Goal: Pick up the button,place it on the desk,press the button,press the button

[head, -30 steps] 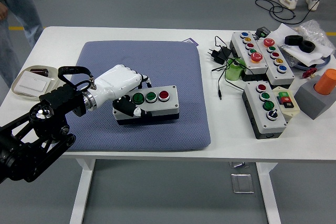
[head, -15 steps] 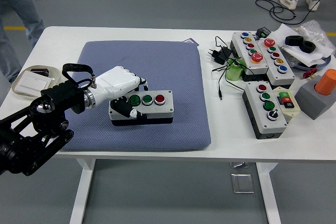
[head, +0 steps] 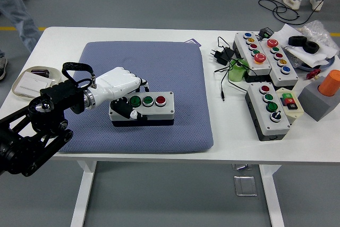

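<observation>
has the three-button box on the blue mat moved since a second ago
Yes. The button box, gripped by the left hand, has shifted left, away from the mat's right edge.

Grey button box (head: pixel 151 107) with two green, one red cap; blue-grey dotted mat (head: pixel 159 67); white table (head: pixel 133 33).

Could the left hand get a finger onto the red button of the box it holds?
Probably not as is: the left hand grips the button box's left end, while the red button sits uncovered at the far right.

The left hand (head: pixel 123 93) grips the left end of a grey three-button box (head: pixel 142 108) lying on the blue pad (head: pixel 159 67) on the white table (head: pixel 223 147).
</observation>
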{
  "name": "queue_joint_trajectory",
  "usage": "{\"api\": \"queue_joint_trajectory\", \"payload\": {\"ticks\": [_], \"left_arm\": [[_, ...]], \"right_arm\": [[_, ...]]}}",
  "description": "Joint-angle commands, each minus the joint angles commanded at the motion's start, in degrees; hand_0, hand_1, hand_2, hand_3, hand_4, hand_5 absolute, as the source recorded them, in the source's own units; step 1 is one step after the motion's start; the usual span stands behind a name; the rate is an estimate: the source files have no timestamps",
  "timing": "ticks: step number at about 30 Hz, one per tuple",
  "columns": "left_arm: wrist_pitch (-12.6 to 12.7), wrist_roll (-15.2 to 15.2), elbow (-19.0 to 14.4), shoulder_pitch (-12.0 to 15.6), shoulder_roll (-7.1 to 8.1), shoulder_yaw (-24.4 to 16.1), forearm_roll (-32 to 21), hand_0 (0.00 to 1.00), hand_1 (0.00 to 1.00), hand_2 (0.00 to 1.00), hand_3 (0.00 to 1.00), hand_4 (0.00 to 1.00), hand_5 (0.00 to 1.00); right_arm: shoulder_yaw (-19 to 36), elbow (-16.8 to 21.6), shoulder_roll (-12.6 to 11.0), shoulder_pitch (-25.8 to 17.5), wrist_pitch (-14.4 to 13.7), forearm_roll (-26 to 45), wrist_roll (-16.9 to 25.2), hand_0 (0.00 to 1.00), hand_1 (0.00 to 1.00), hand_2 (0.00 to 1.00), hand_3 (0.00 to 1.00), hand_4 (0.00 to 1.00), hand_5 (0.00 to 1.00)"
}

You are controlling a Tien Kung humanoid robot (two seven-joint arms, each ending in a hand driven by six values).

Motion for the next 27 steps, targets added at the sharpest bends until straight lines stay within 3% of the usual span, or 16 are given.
{"api": "queue_joint_trajectory", "payload": {"ticks": [5, 6, 10, 13, 17, 18, 23, 24, 27], "left_arm": [[0.1, -0.1, 0.4, 0.1, -0.09, -0.1, 0.0, 0.567, 0.755, 0.847, 0.885, 0.998, 0.501], [0.1, -0.1, 0.3, 0.2, -0.08, -0.3, 0.0, 0.724, 0.858, 0.949, 0.955, 0.998, 0.591], [-0.4, 0.1, -1.2, 1.1, 0.02, -2.1, 0.0, 0.724, 0.858, 0.949, 0.955, 0.998, 0.591], [-1.8, 0.2, -3.9, 2.5, 0.24, -4.7, 0.0, 0.766, 0.887, 0.972, 0.968, 0.998, 0.605], [-2.7, 1.4, -10.6, 6.4, 0.42, -11.2, 0.0, 0.766, 0.887, 0.972, 0.968, 0.998, 0.605], [-2.4, 1.9, -12.0, 7.1, 0.44, -12.5, 0.0, 0.602, 0.654, 0.726, 0.946, 0.961, 0.615], [4.1, 5.9, -18.4, 10.9, 0.78, -16.9, 0.0, 0.602, 0.654, 0.726, 0.946, 0.961, 0.615], [5.1, 6.4, -19.9, 11.8, 0.90, -17.8, 0.0, 0.142, 0.099, 0.125, 0.839, 0.527, 0.153], [4.6, 7.4, -22.2, 13.1, 1.14, -18.6, -0.2, 0.142, 0.099, 0.125, 0.839, 0.527, 0.153]], "right_arm": [[0.0, 0.0, 0.0, 0.0, 0.0, 0.1, 0.0, 0.674, 0.626, 0.654, 0.594, 0.300, 0.087], [-0.1, 0.0, 0.0, 0.0, 0.0, 0.0, 0.0, 0.674, 0.625, 0.655, 0.594, 0.299, 0.087], [-0.1, 0.0, 0.0, -0.1, 0.0, 0.1, 0.1, 0.674, 0.625, 0.655, 0.594, 0.299, 0.087], [-0.1, 0.0, 0.0, 0.0, 0.0, 0.1, 0.1, 0.674, 0.625, 0.653, 0.594, 0.299, 0.086], [0.0, 0.0, 0.0, -0.1, 0.0, 0.2, 0.1, 0.674, 0.625, 0.653, 0.594, 0.299, 0.086], [0.0, 0.0, 0.0, -0.1, 0.0, 0.2, 0.1, 0.674, 0.625, 0.652, 0.594, 0.299, 0.083], [0.5, 0.0, 0.0, -0.2, 0.2, -0.5, -0.1, 0.674, 0.625, 0.652, 0.594, 0.299, 0.083], [0.5, 0.0, 0.0, -0.3, 0.2, -0.4, -0.1, 0.675, 0.625, 0.653, 0.595, 0.299, 0.083], [0.7, 0.0, 0.0, -0.4, 0.2, -0.6, -0.2, 0.675, 0.625, 0.653, 0.595, 0.299, 0.083]]}}
